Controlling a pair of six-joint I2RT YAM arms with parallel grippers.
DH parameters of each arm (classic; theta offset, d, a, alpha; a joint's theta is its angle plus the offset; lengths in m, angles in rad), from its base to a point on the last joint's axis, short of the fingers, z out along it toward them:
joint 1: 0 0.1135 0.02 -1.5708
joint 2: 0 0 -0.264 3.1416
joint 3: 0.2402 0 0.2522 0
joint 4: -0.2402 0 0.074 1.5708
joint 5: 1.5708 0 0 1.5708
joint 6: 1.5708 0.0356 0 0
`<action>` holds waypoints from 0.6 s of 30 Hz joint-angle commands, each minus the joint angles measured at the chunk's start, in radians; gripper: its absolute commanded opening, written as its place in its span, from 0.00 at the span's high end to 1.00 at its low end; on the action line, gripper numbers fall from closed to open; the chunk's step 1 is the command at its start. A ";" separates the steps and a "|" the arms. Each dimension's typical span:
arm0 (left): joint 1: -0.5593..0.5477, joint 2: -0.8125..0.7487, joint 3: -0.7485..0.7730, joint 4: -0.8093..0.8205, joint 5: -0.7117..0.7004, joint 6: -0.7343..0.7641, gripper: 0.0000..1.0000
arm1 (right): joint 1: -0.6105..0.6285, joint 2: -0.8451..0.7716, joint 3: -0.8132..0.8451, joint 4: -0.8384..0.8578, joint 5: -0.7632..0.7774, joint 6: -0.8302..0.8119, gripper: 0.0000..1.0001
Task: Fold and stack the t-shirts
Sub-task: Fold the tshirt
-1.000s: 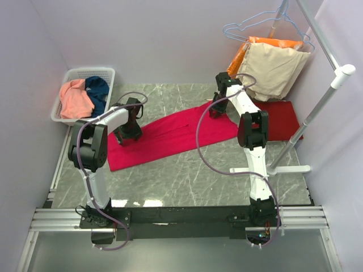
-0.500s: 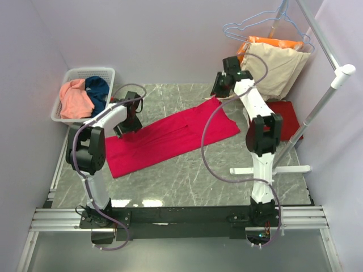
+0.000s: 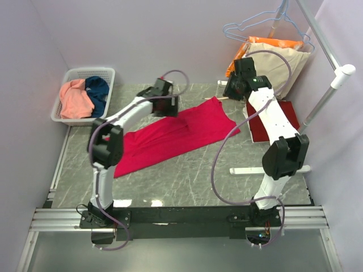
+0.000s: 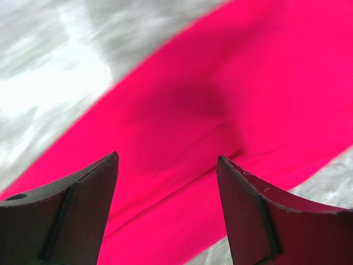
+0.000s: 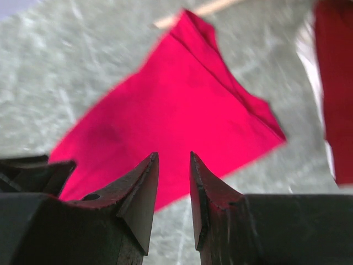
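Note:
A bright crimson t-shirt [image 3: 181, 133], folded into a long strip, lies diagonally across the marble table. My left gripper [image 3: 165, 105] hovers over the strip's far edge, and in the left wrist view it [image 4: 165, 160] is open above the crimson cloth [image 4: 209, 105] with nothing between the fingers. My right gripper [image 3: 235, 89] hangs past the shirt's far right corner, apart from it. In the right wrist view it [image 5: 174, 157] is open by a narrow gap and empty, above the shirt [image 5: 165, 105]. A darker red t-shirt [image 3: 286, 116] lies at the right, partly behind the right arm. A salmon-pink t-shirt [image 3: 75, 99] and a teal-blue t-shirt [image 3: 98, 90] lie in the basket.
The white basket [image 3: 105, 72] stands at the back left. Beige and orange garments [image 3: 278, 62] hang on wire hangers at the back right. The rack's slanted white pole [image 3: 320, 102] and its foot [image 3: 272, 169] stand on the right. A pale stick [image 3: 227, 97] lies by the shirt's far corner.
Both arms swung toward the back. The left gripper went from the strip's left part to its far middle edge. The right gripper left the shirt's right end. The strip lies slightly shifted.

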 commanded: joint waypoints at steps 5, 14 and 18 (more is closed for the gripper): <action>-0.114 0.260 0.307 0.081 0.046 0.191 0.22 | -0.034 -0.214 -0.212 -0.080 0.108 0.062 0.64; -0.203 0.429 0.464 0.089 -0.020 0.239 0.19 | -0.144 -0.343 -0.395 -0.060 -0.026 0.073 0.64; -0.225 0.482 0.522 0.068 -0.100 0.253 0.17 | -0.147 -0.373 -0.431 -0.057 -0.027 0.074 0.65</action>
